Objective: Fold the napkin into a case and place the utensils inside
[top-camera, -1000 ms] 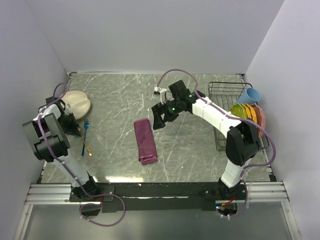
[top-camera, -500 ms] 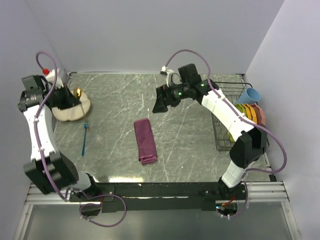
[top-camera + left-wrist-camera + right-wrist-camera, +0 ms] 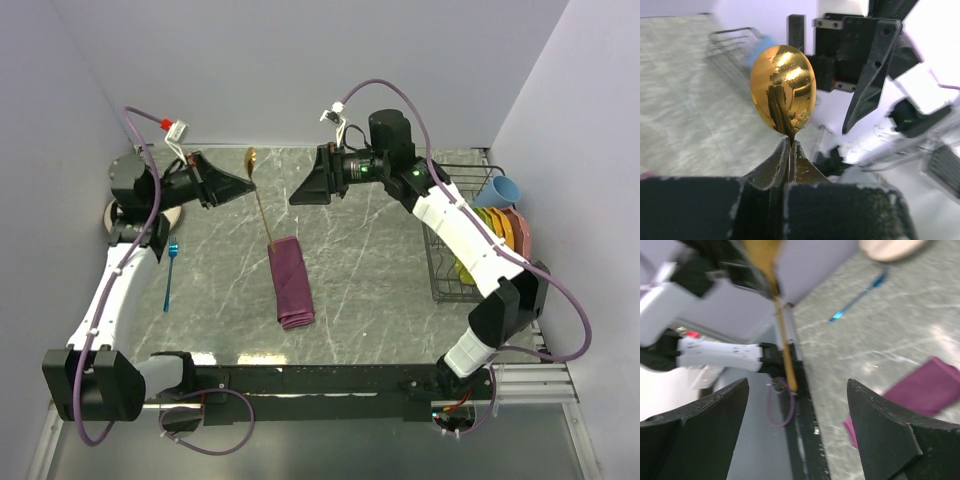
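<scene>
The napkin lies folded as a long maroon-purple case (image 3: 290,281) in the middle of the table; it also shows in the right wrist view (image 3: 922,390). My left gripper (image 3: 243,185) is shut on the gold spoon (image 3: 258,200) and holds it in the air, bowl up, handle tip hanging over the case's far end. In the left wrist view the spoon bowl (image 3: 783,90) stands above the shut gripper (image 3: 790,150). My right gripper (image 3: 298,193) is open and empty, raised, facing the spoon. Its fingers (image 3: 705,430) frame the spoon handle (image 3: 782,345). The blue fork (image 3: 170,270) lies on the table at the left.
A cream plate (image 3: 108,214) sits at the far left, mostly hidden behind my left arm. A black wire rack (image 3: 448,182) with coloured bowls (image 3: 500,228) and a blue cup (image 3: 503,189) stands at the right. Walls close in on three sides.
My left gripper has carried the spoon up from beside the plate to above the case's far end. My right gripper has risen and turned towards the spoon.
</scene>
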`<state>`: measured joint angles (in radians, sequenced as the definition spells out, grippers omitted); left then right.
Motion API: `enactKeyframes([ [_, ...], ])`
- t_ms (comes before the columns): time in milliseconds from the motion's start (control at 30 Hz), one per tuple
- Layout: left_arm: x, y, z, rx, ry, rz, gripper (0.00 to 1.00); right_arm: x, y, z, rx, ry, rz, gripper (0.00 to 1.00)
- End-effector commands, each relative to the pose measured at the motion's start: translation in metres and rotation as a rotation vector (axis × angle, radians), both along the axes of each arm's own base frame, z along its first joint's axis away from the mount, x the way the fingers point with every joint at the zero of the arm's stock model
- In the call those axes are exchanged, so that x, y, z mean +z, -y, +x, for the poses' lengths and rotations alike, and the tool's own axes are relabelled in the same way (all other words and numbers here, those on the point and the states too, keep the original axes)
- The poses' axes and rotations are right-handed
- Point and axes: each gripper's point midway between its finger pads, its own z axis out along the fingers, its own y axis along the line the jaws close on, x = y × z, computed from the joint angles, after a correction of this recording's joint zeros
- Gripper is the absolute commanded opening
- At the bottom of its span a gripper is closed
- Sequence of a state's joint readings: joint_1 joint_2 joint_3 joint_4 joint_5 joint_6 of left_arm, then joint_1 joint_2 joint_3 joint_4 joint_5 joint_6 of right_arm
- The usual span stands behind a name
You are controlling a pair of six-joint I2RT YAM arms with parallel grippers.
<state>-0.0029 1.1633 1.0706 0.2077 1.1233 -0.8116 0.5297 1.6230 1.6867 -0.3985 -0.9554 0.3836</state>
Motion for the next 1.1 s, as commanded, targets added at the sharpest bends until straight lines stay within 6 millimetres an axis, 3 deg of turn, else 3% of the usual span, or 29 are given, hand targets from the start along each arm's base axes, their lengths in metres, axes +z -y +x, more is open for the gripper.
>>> enactKeyframes([
  [0, 0.051, 0.021, -0.036, -0.154, 0.13, -0.13, 0.01, 0.058, -0.006, -0.04, 0.1, 0.067, 0.157, 0.83],
  [133, 0.055, 0.033, -0.045, -0.206, 0.118, -0.159, 0.01, 0.053, -0.01, -0.04, 0.103, 0.039, 0.164, 0.77],
  [633, 0.062, 0.052, -0.048, -0.286, 0.113, -0.157, 0.01, 0.073, -0.019, -0.054, 0.206, 0.05, 0.251, 0.48],
  [1067, 0.065, 0.059, -0.054, -0.318, 0.114, -0.148, 0.01, 0.055, -0.022, -0.054, 0.204, -0.007, 0.225, 0.46],
])
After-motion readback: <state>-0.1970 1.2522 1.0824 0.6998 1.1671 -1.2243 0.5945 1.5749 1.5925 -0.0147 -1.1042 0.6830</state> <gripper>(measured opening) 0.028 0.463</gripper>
